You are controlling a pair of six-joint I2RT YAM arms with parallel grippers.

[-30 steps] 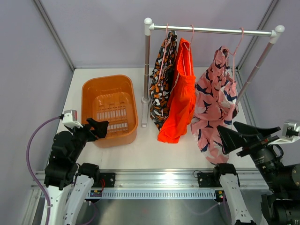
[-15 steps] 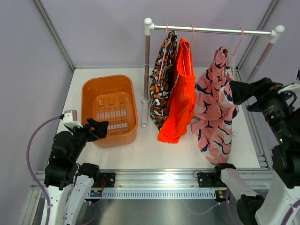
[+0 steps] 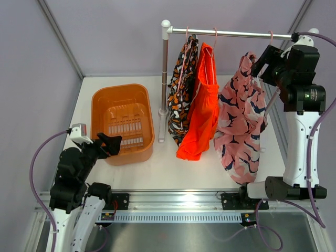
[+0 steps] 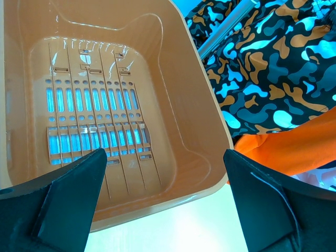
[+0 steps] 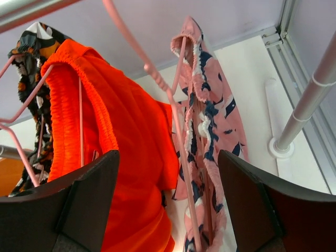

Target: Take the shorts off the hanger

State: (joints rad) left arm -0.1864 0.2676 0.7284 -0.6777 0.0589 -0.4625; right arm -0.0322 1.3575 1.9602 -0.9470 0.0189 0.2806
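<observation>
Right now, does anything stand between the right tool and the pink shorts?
Nothing separate does. The open right tool faces the pink shorts; only a pink hanger wire crosses in front of it.

The robot has white links [image 3: 297, 147], black joints [image 3: 71, 165] and purple cables [image 3: 31, 168]

An orange plastic basket [image 3: 97, 123] stands on the left half of the white desk [image 3: 173, 170], its floor cut with rows of slots. Just beside its right wall rises the white post [image 3: 164, 73] of a clothes rack. From the post's top a metal bar [image 3: 236, 34] runs right to a second post [image 5: 310, 100] near the desk's right edge. An aluminium track [image 3: 178, 199] lines the near edge. Pale lilac walls [image 3: 105, 37] close in the left, back and right.
</observation>
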